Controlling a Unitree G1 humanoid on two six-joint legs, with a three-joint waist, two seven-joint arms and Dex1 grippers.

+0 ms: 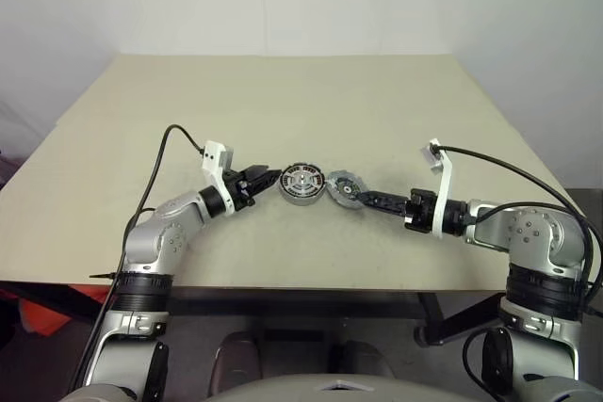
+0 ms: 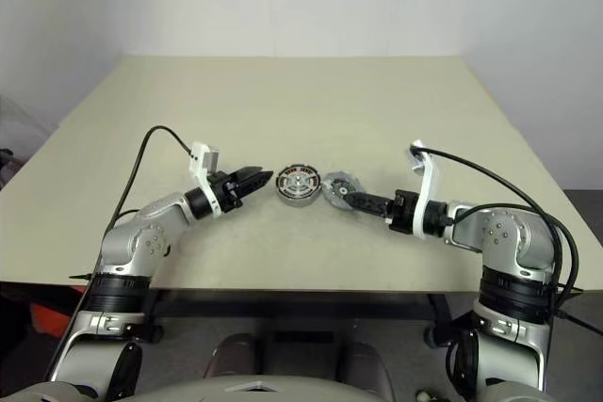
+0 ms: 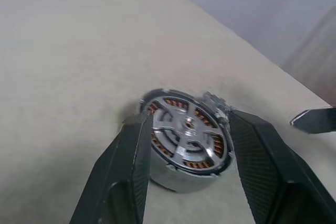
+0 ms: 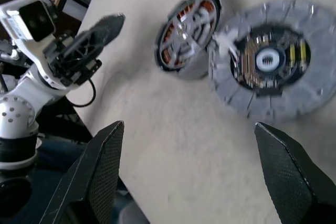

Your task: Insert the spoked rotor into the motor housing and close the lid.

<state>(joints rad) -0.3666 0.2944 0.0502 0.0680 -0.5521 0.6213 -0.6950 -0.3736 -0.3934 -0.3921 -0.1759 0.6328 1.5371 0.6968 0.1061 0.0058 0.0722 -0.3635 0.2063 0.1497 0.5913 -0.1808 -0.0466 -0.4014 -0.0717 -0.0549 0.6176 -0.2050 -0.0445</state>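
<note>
The motor housing (image 1: pixel 302 184) lies flat at the table's middle, its copper windings ringing the spoked rotor (image 3: pixel 186 135) that sits inside it. The lid (image 1: pixel 344 187) lies just right of the housing, dark inside up, touching its rim. My left gripper (image 1: pixel 270 177) points at the housing from the left. It is open, with its fingertips (image 3: pixel 140 129) flanking the housing's near edge; I cannot tell whether they touch it. My right gripper (image 4: pixel 189 127) is wide open and holds nothing. It hangs over bare table just short of the lid, pointing at it from the right.
The beige table (image 1: pixel 283 101) stretches wide behind the parts. Its front edge runs close under both arms. Black cables (image 1: pixel 160 152) loop from each wrist camera back along the arms.
</note>
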